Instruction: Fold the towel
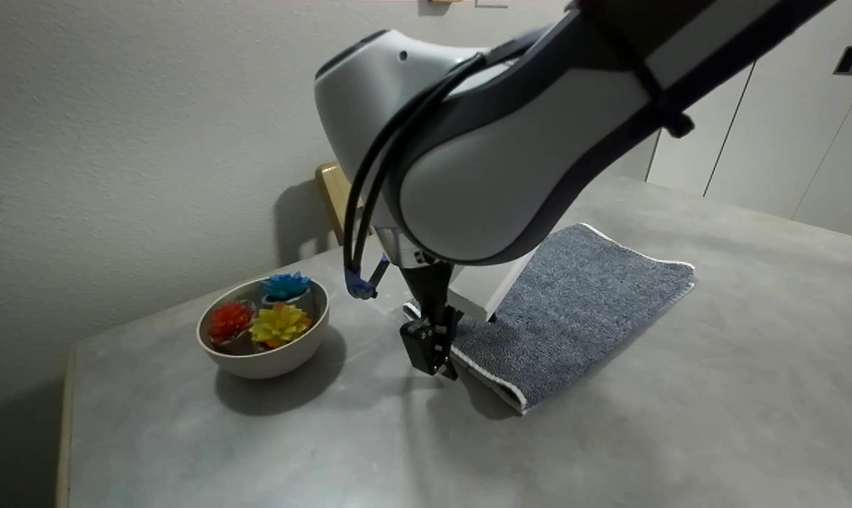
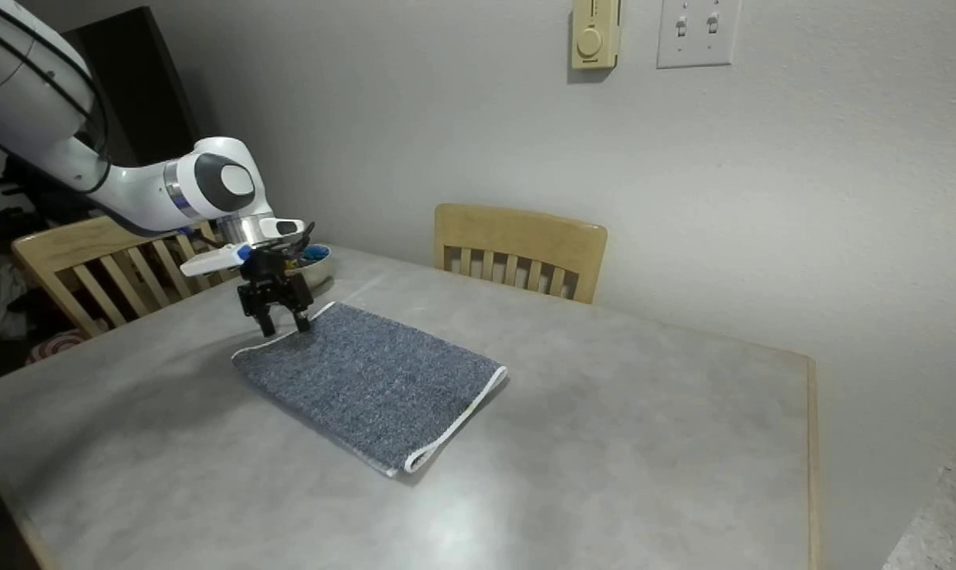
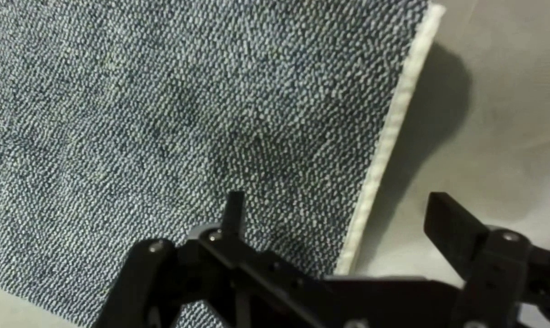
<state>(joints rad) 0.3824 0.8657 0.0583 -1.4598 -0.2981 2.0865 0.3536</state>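
Observation:
The blue-grey towel with white edging lies on the table in both exterior views (image 1: 574,310) (image 2: 375,380). It lies folded over, with doubled layers showing at the edges and one white-edged end curling slightly up. Its pale stripes do not show. My gripper is open and empty in both exterior views (image 1: 470,346) (image 2: 285,328), above one white-edged side of the towel. In the wrist view, the gripper's fingers (image 3: 337,198) straddle that white edge. One finger is over the towel (image 3: 211,114) and the other is beyond it, over bare table. The cloth is not pinched.
A bowl (image 1: 267,363) with red, yellow and blue artificial succulents stands near the table's wall side, close to the gripper. It is partly hidden behind the gripper in an exterior view (image 2: 320,271). Wooden chairs (image 2: 517,233) (image 2: 90,249) stand along the grey table (image 2: 605,443).

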